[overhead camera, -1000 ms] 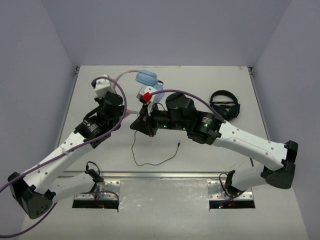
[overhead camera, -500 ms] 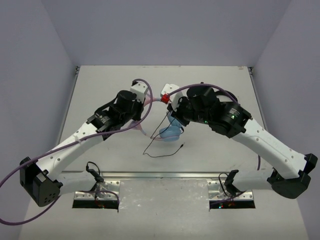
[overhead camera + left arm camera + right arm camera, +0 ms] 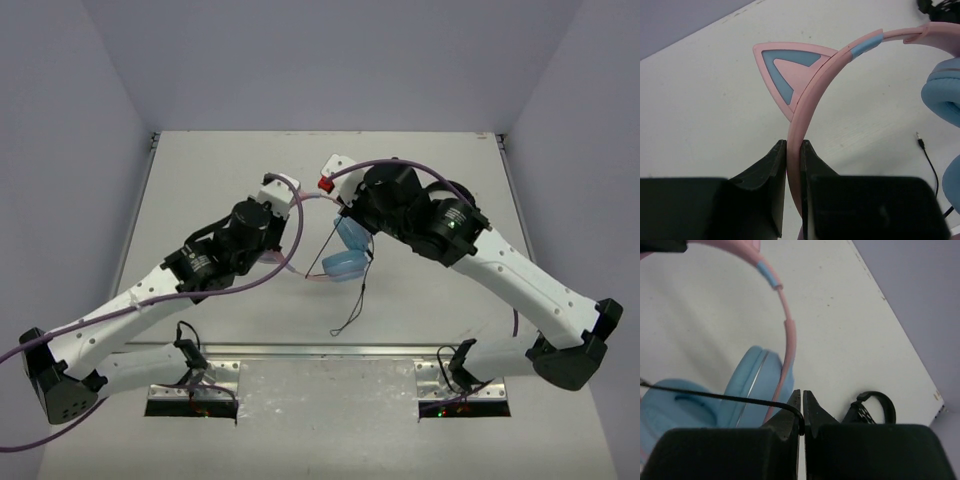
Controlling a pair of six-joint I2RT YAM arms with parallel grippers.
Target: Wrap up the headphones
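Observation:
The headphones [image 3: 345, 262] hang above the middle of the table, held between both arms. They have a pink headband [image 3: 812, 95] with a cat ear [image 3: 787, 70] and light-blue ear cups [image 3: 757, 385]. My left gripper [image 3: 793, 150] is shut on the headband just below the cat ear. My right gripper [image 3: 801, 415] is shut on the thin black cable [image 3: 715, 396] next to an ear cup. In the top view the loose cable [image 3: 352, 305] dangles from the cups toward the front edge. Its plug [image 3: 921, 142] lies on the table. Both sets of fingers are hidden under the wrists in the top view.
The all-black headphones [image 3: 871, 410] lie on the table at the back right; in the top view my right arm [image 3: 440, 225] covers them. Grey walls stand on three sides of the table [image 3: 200, 160]. Mount plates [image 3: 195, 385] line the near edge.
Both arms have carried the headphones from the back of the table to its middle. The cable's free end still lies on the table.

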